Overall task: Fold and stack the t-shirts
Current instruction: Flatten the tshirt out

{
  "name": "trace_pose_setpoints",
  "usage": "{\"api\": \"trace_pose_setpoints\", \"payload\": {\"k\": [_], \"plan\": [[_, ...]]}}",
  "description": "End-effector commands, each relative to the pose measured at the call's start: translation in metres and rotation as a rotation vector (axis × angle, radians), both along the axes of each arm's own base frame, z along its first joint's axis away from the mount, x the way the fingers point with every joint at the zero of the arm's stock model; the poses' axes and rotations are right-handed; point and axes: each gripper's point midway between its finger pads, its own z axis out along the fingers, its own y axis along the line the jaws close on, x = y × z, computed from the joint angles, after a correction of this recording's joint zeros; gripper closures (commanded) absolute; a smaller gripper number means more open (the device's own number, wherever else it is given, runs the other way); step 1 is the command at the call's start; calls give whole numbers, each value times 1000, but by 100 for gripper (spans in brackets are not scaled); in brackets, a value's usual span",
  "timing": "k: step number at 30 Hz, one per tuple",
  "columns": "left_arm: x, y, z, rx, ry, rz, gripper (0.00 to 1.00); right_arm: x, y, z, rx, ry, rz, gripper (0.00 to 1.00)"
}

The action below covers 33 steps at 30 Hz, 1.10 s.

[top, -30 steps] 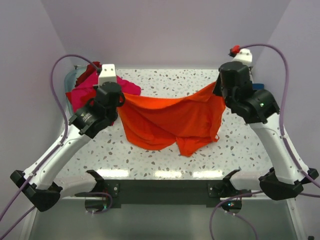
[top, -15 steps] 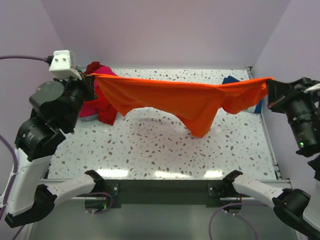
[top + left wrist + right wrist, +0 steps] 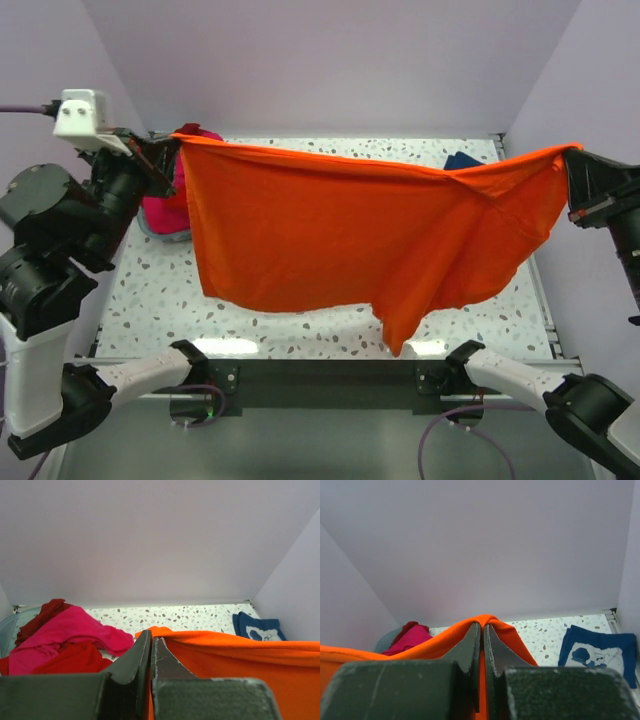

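Fingers of the left gripper (image 3: 151,636) are pinched tight on one top corner of the orange t-shirt (image 3: 330,230). Those of the right gripper (image 3: 482,626) are clamped on the opposite corner, with cloth bulging over their tips. Half a second ago the shirt was a narrow sagging band; now it hangs as a broad taut-topped sheet that hides most of the speckled table (image 3: 150,300), its lowest point drooping toward five o'clock. Both arms have risen and spread. In the top view the left wrist sits at ten o'clock and the right at three o'clock, each with its jaws pointing inward along the shirt's upper edge. Behind the sheet, at the table's ten o'clock corner, lies a heap with the pink t-shirt (image 3: 65,630) over a red t-shirt (image 3: 70,660). The navy t-shirt (image 3: 600,652) lies flat, white print up, at the two o'clock corner.
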Motion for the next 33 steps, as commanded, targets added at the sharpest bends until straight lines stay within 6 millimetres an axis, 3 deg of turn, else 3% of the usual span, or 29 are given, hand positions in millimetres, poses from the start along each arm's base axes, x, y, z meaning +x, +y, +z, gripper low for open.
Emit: {"api": "trace_pose_setpoints", "payload": {"k": [1,6,9,12,15,19,25,28,29,32,33], "plan": [[34,-21,-44,132,112,10,100,30,7,-3,-68,21,-63,100],[79,-34,-97,254,230,107,100,81,22,-36,-176,139,-155,100],[104,-39,-118,315,278,160,100,109,36,-56,-229,195,-179,100],[128,-39,-124,334,288,200,100,126,43,-61,-256,213,-199,100],[150,-33,-115,329,275,245,100,153,54,-67,-312,246,-230,100],[168,-33,-99,334,252,259,100,161,52,-45,-310,212,-271,100],[163,-33,-75,322,186,239,100,147,36,-23,-322,161,-314,100],[148,-31,-59,293,142,202,100,127,25,-13,-313,128,-303,100],[142,-33,-55,284,128,173,100,112,16,-7,-300,106,-301,100],[107,-23,-28,229,52,124,100,92,6,-4,-295,80,-284,100],[100,-22,-25,223,41,109,100,77,-3,2,-275,54,-281,100]]}}
